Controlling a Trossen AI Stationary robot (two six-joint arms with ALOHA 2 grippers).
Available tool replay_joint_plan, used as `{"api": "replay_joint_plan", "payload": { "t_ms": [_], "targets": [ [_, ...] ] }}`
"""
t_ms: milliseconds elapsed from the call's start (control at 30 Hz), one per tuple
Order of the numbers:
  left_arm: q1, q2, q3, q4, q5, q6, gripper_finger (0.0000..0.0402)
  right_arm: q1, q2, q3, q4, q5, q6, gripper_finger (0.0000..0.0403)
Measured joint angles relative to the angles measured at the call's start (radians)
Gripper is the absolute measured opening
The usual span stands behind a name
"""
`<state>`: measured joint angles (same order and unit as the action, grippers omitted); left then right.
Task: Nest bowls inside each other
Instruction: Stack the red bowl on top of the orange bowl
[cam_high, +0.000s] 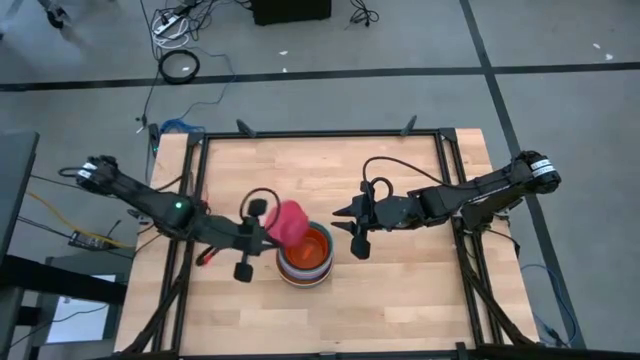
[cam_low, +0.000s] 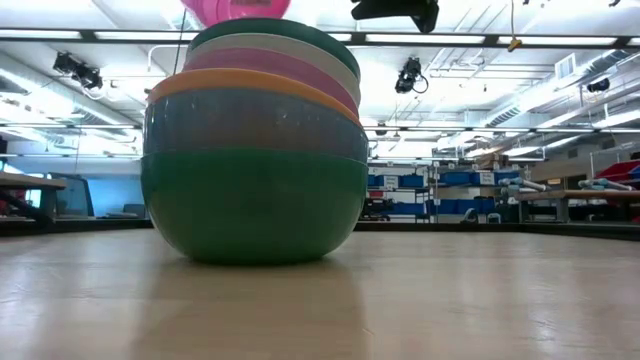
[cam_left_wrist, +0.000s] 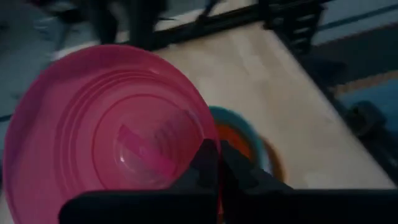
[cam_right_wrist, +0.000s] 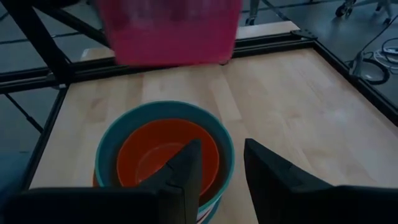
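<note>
Nested plastic bowls at the table's centre, one pink bowl aloft

The round stack of plain plastic bowls (cam_high: 305, 258) sits upright: green outermost at the base, then light blue, orange, pink, white and teal rims, with a glossy orange bowl (cam_right_wrist: 166, 154) innermost. At the stack's ten o'clock, a translucent pink plastic bowl (cam_high: 288, 221) hangs tilted above the rim.

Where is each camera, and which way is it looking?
High view: above the table, looking straight down; both arms, left hand shut on the pink bowl, right hand waiting open beside the bowl stack.
Low view: at tabletop height, looking level at the bowl stack; no hand clearly visible.
Left wrist view: on the left wrist, looking into the pink bowl; own fingers.
Right wrist view: on the right wrist, looking down at the stack; own fingers.
Shared: all four show the stack and pink bowl.
</note>
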<state>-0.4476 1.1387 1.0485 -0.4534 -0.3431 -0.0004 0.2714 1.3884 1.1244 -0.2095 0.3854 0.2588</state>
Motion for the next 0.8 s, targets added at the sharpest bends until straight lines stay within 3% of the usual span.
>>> {"api": "replay_joint_plan", "payload": {
  "t_ms": [100,333,800],
  "targets": [
    [0.017,0.045,-0.008,0.032,0.105,0.011,0.0001,0.000,0.000,0.000,-0.005,0.000,0.000,0.0109],
    [0.043,0.174,-0.009,0.042,0.208,0.016,0.0001,0.000,0.000,0.000,-0.011,0.000,0.000,0.0109],
    [0.110,0.276,-0.009,0.054,0.269,0.002,0.0008,0.000,0.000,0.000,-0.019,-0.001,0.000,0.0109]
  ]
}}
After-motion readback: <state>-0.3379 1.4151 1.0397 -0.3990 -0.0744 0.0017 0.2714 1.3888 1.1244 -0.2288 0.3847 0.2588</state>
